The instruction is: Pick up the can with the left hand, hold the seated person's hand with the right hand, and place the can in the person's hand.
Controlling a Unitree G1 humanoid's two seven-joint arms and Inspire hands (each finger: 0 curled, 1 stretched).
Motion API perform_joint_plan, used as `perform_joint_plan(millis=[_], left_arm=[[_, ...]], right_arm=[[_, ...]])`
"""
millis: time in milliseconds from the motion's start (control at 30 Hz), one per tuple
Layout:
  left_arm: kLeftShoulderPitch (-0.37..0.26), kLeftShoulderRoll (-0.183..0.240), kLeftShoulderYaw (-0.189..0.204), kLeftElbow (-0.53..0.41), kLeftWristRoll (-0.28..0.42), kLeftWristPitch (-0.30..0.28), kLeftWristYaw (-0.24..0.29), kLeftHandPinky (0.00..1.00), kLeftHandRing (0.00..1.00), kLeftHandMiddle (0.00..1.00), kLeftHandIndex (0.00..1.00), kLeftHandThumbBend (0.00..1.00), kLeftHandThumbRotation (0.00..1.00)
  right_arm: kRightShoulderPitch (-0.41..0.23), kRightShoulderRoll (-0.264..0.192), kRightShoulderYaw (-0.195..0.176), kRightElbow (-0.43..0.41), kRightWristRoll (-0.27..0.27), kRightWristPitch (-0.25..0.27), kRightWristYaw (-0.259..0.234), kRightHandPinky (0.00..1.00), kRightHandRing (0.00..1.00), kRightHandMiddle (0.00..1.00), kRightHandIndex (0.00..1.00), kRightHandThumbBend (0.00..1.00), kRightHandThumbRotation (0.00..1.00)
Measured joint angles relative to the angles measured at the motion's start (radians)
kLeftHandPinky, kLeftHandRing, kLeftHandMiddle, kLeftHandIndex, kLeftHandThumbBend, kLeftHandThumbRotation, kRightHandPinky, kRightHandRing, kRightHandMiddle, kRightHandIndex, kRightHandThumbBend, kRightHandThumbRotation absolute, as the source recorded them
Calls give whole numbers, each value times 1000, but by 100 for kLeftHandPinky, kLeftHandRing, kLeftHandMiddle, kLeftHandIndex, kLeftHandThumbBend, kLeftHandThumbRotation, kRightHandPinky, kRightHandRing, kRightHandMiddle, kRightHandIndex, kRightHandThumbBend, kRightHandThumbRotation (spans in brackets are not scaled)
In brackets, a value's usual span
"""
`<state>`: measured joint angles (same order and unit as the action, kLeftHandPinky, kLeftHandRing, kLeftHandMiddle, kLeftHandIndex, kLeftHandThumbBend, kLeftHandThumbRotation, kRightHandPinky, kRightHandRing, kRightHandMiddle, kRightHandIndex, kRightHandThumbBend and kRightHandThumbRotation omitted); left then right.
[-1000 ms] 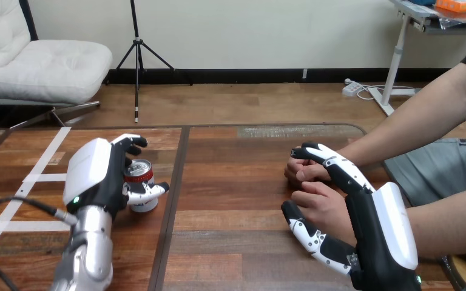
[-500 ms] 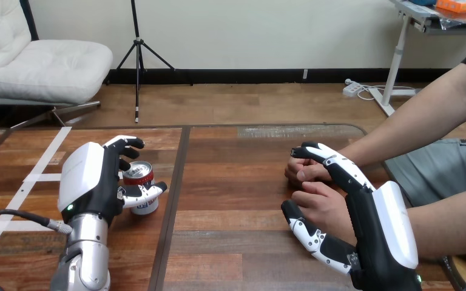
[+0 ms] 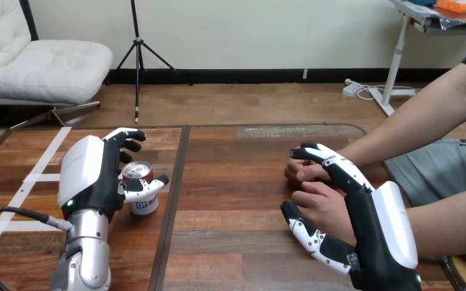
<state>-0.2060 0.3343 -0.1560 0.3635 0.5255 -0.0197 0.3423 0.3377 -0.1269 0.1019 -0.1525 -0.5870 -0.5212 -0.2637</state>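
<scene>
Wooden table (image 3: 243,182); white tape strips (image 3: 39,177) on left part.

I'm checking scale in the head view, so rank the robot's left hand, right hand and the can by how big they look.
Largest: right hand, but it sits nearer the camera, so its lead is unsure.
Middle: left hand.
Smallest: can, clearly.

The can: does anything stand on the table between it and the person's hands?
Nothing visible does: only bare table lies between the can, beside the left hand, and the person's hands.
</scene>
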Motion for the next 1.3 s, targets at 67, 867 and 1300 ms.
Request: perform_joint_plan(millis=[67,867,1300], left_arm=[[0,0,0,-3,1,4,-1,54,65,71,72,79,4],[0,1,-2,-5,34,29,-3,57,68,73,73,80,6],[0,1,-5,0,45,29,6,59,71,76,75,81,6]], right_arm=[[0,0,0,0,0,0,0,80,85,84,75,47,0],[0,-1,0,-1,-1,12,7,79,85,84,75,47,0],[0,-1,0,-1,-5,15,8,79,85,84,75,47,0]])
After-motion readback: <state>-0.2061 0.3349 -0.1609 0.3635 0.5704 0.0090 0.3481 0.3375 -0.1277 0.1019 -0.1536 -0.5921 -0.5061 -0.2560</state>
